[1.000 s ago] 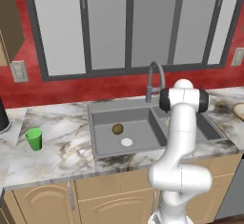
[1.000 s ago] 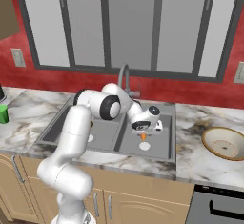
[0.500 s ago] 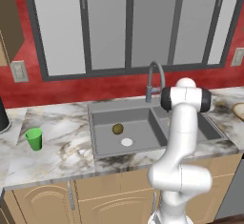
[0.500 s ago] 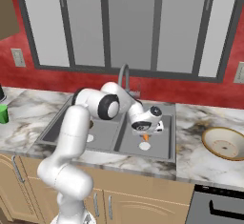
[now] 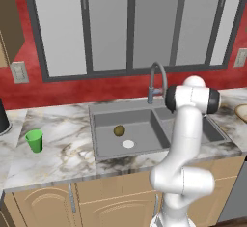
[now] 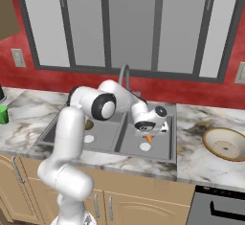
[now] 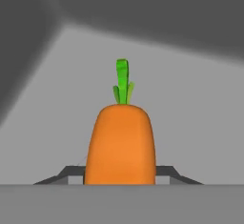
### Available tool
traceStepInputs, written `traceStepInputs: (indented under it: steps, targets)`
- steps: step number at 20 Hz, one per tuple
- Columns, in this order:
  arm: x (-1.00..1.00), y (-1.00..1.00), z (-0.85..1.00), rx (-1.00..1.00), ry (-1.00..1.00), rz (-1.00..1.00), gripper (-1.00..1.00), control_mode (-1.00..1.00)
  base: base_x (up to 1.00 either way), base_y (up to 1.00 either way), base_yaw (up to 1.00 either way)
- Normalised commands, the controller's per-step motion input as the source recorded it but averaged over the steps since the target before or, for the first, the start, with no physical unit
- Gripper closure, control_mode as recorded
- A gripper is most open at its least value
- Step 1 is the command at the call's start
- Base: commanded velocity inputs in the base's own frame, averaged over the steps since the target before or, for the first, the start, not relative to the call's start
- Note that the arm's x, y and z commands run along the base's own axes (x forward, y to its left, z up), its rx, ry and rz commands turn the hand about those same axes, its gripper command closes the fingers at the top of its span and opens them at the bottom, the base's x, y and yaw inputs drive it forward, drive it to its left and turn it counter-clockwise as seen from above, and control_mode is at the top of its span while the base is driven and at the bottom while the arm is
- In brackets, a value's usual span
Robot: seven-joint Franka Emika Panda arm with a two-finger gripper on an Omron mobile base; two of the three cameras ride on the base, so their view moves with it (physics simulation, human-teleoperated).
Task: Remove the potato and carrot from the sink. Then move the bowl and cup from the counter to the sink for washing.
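In the right basin of the grey sink [image 6: 143,154] my gripper [image 6: 149,132] points down and is shut on the orange carrot [image 6: 149,138]. In the hand view the carrot [image 7: 121,142] stands between my gripper's [image 7: 120,171] dark fingers, its green top pointing away over the basin floor. The olive-brown potato [image 5: 119,131] lies in the left basin near a white drain; my arm partly hides the potato [image 6: 89,124] in the right base view. The green cup [image 5: 34,140] stands on the counter [image 5: 62,148] far left. The tan bowl [image 6: 224,143] sits on the counter right of the sink.
The curved grey faucet [image 5: 157,78] rises behind the divider between the basins, close to my arm. A white drain disc [image 6: 145,147] lies right under the carrot. A red wall and windows close off the back. A dark appliance [image 6: 215,209] sits below the counter at right.
The jaws have narrowed onto the carrot. The arm has shifted a little to the right, and the potato, cup and bowl stay where they were.
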Motion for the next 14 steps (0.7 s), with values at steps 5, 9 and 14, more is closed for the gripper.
traceStepInputs:
  steps: [5, 9, 14]
  targets:
    - [-0.35, -0.05, 0.55, 0.00, 0.00, 0.01, 1.00, -1.00, 0.00, 0.00, 0.00]
    - [-0.36, 0.00, 0.54, 0.00, 0.00, 0.00, 1.00, -1.00, 0.00, 0.00, 0.00]
    - [-0.38, 0.00, 0.53, 0.00, 0.00, 0.00, 1.00, -1.00, 0.00, 0.00, 0.00]
